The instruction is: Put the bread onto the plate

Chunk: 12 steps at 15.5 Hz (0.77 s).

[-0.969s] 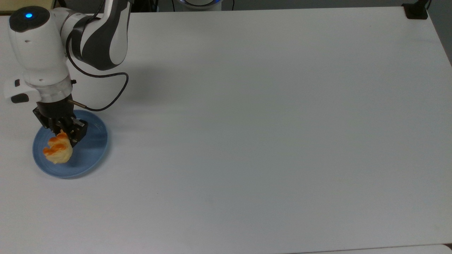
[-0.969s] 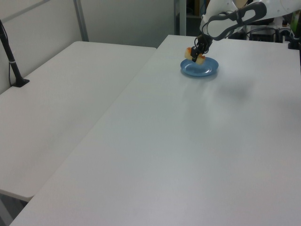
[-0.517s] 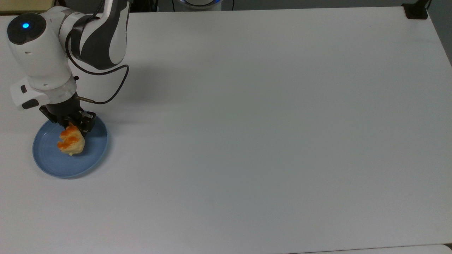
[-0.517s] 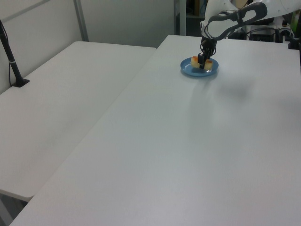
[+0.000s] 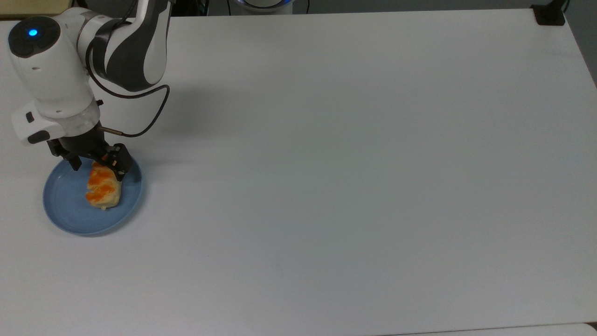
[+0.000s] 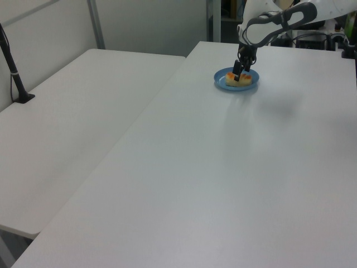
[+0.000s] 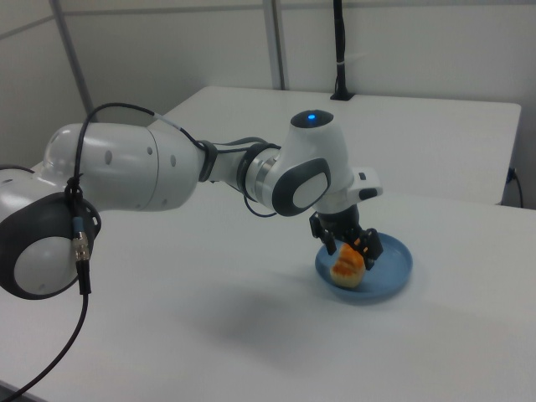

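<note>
- While your gripper [image 5: 96, 163] hangs low over the plate [image 5: 65, 215], its fingers stand apart, one on each side of the bread's far end, no longer clamping it.
- You can see the bread [image 5: 103, 187] lying on the plate, right of centre in the top view, striped side up.
- Your plate sits near the white table's [image 5: 350, 163] left edge in the top view.
- From the right view, the bread [image 7: 347, 267] rests inside the plate's [image 7: 394, 272] rim beneath the gripper [image 7: 345, 243].
</note>
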Motion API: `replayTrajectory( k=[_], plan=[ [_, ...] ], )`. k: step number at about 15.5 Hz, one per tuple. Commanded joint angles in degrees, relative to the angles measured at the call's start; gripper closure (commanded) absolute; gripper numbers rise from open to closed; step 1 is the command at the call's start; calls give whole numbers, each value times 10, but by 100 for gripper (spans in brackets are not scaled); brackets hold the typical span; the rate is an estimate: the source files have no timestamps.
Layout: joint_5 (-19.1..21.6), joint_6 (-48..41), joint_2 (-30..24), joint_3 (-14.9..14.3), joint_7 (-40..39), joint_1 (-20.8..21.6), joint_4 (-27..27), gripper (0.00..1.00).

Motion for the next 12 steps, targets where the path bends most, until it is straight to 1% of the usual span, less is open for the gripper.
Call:
replayTrajectory(
  k=[1,3,5,8,10,12],
  plan=[
    [1,-43,-75,-3,9,-2,-28,0],
    [1,-107,-130,-5,57,-6,-41,0],
    [3,-187,-180,-6,92,-9,-41,0],
    [2,-288,-250,-6,158,1,-42,0],
    [3,-347,-293,-8,168,16,-41,0],
    [5,-383,-332,-11,168,34,-41,0]
  ],
)
